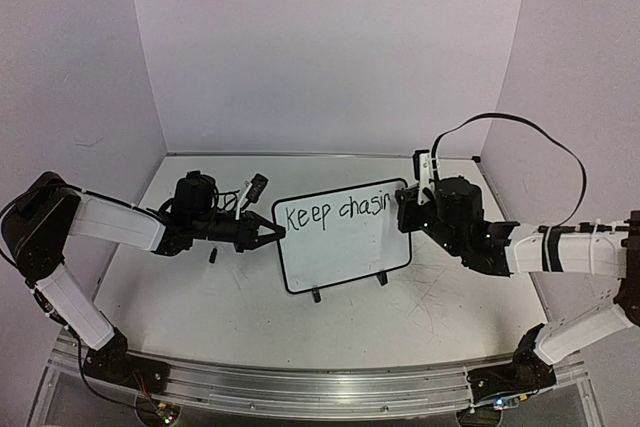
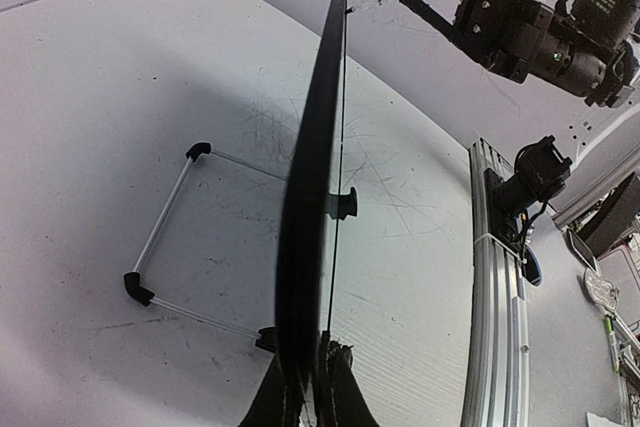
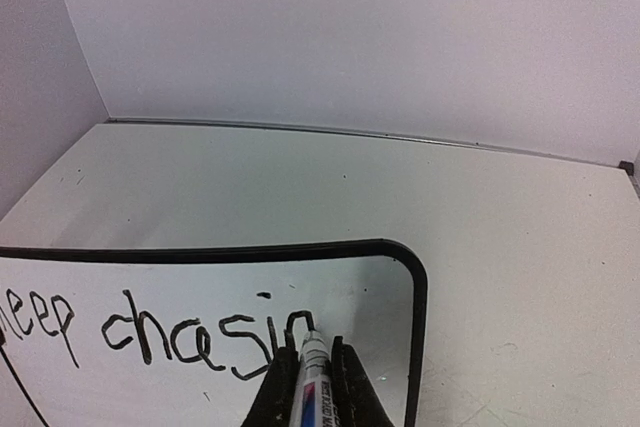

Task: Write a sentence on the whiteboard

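At mid-table the whiteboard (image 1: 345, 252) stands upright on its two black feet (image 1: 316, 296), face toward the arms, angled a little so its right end sits farther back; across its upper part the sentence (image 1: 335, 213) reads only "Keep chasin", one line of black lettering. From the left, the left gripper (image 1: 272, 234) is clamped on the board's left edge; the left wrist view shows the board edge-on, rising from between the fingers (image 2: 268, 407), one on each face. From the right, the right gripper (image 1: 402, 209) is closed tight round a marker (image 3: 313, 372); the right wrist view has the pen lying between the two fingers (image 3: 352, 387), its tip touching the board partway down the right leg of the final "n", near the rounded top right corner. Behind the board a thin wire stand (image 2: 160, 237) with black corners lies on the table (image 1: 250, 317); a small black object (image 1: 212, 256) lies on the table just below the left gripper.
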